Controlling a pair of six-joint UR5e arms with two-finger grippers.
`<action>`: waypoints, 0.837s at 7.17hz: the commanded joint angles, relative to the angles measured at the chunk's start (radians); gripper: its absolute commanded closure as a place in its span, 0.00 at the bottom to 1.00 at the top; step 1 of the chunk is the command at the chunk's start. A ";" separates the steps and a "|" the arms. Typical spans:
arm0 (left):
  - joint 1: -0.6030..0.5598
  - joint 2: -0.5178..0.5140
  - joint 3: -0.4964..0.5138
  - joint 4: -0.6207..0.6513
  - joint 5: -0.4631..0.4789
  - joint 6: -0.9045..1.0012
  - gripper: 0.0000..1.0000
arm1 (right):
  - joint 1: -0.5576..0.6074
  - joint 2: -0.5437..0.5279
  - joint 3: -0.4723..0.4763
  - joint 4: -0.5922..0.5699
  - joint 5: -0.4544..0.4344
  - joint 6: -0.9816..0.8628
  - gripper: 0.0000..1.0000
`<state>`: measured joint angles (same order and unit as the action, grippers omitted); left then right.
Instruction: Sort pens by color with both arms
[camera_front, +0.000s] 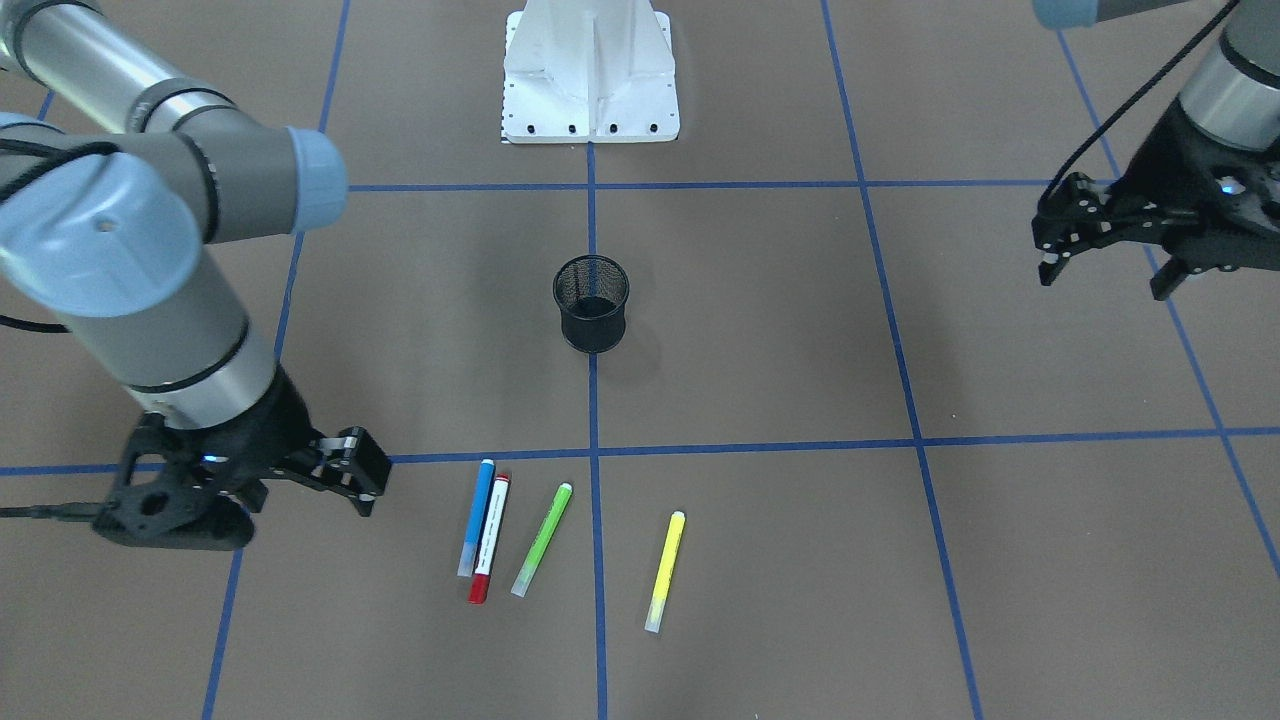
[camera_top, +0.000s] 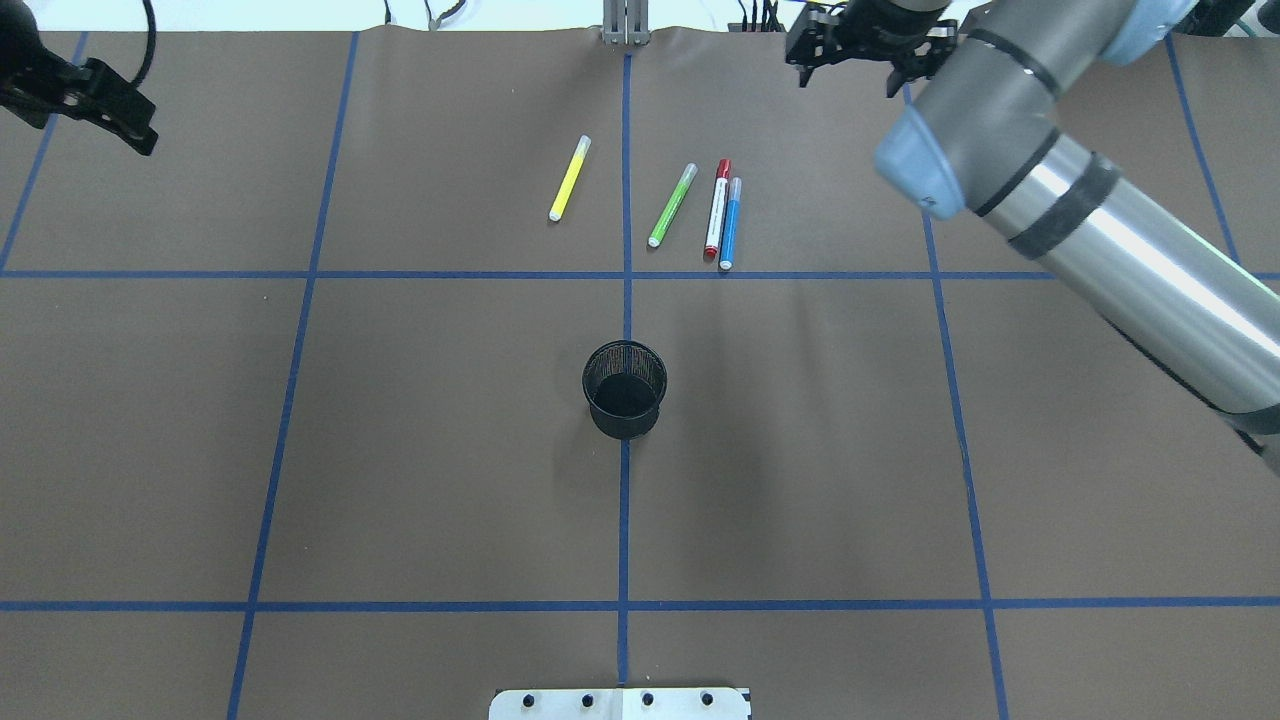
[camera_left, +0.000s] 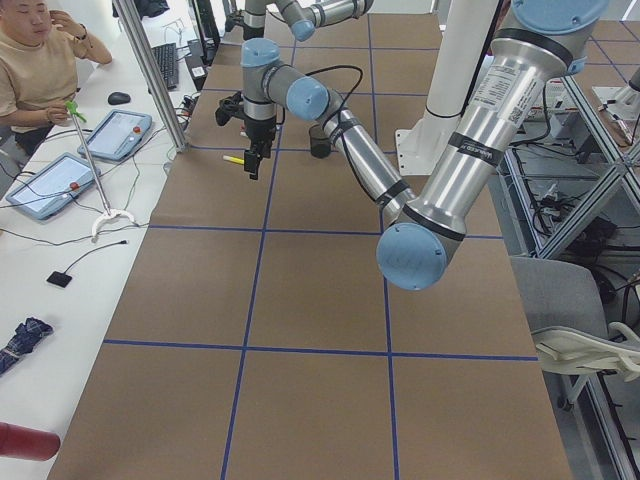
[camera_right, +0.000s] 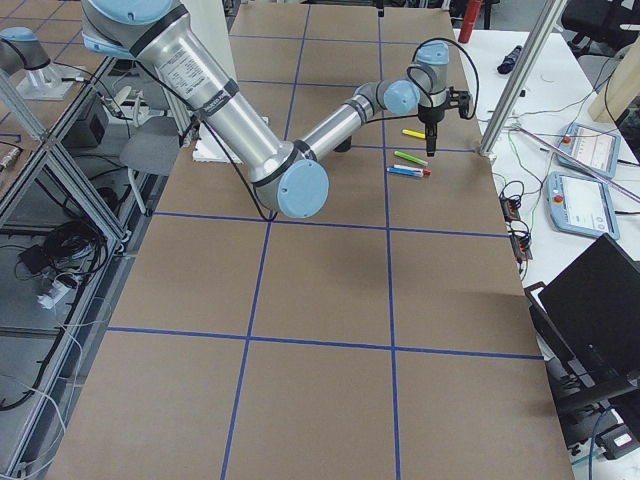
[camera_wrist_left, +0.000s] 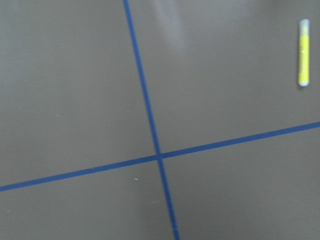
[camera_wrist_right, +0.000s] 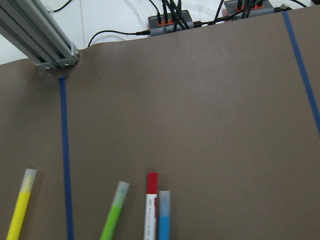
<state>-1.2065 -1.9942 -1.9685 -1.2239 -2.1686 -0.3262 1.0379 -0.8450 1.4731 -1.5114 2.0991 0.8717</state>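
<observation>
Right gripper (camera_top: 847, 78), fingers spread and empty, hangs nearest the blue pen (camera_top: 730, 224), which lies pointing away from the robot; left gripper (camera_front: 1103, 285), fingers likewise spread and empty, is well apart.

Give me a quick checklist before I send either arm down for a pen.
1. Both grippers open and empty: ok. The left gripper and the right gripper hold nothing.
2. All four pens lying flat, none held: ok.
3. Slim yellow marker pen free to grasp: ok, it lies alone.
4. Slim blue marker pen and white-barrelled pen with red ends separated: not ok, they lie side by side, touching or nearly so.
5. Slim green marker pen clear of its neighbours: ok, with a narrow gap.
6. Black mesh cup upright and out of the way: ok, it stands apart from the pens.
</observation>
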 joint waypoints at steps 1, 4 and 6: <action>-0.129 0.044 0.093 0.000 -0.074 0.216 0.00 | 0.172 -0.171 0.079 -0.036 0.131 -0.356 0.00; -0.292 0.045 0.325 -0.008 -0.099 0.471 0.00 | 0.368 -0.368 0.084 -0.069 0.214 -0.832 0.00; -0.350 0.125 0.367 -0.034 -0.100 0.568 0.00 | 0.480 -0.495 0.082 -0.067 0.237 -1.078 0.00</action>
<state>-1.5182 -1.9227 -1.6295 -1.2394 -2.2669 0.1743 1.4489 -1.2611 1.5559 -1.5789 2.3229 -0.0517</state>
